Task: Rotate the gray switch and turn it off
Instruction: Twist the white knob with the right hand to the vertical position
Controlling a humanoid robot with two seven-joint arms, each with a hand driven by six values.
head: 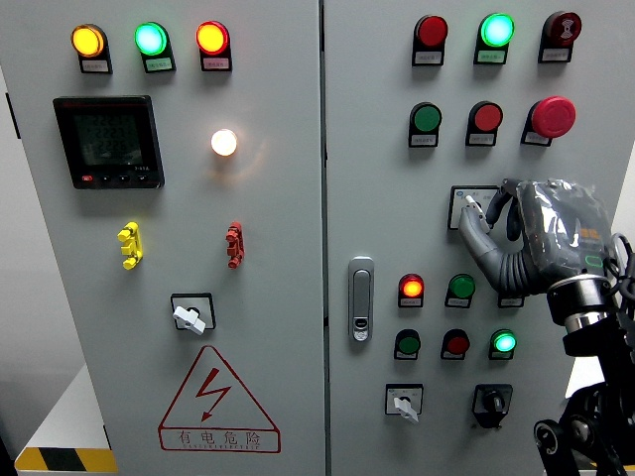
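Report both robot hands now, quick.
Left robot hand: not in view.
Right robot hand: at the gray switch, fingers curled on it, apparently gripping.

Mounted on the left door: an orange lamp (87,41), a green lamp (150,39) and a red lamp (211,38) in a row on top, a dark meter (108,141) below, a glowing white lamp (224,143) to its right. Lower down, a yellow clip (129,245) and a red clip (234,245), then a triangular warning sign (218,404) at the bottom. On the right door, a red mushroom button (554,117) near the upper right and a silver door handle (361,298) at its left edge.
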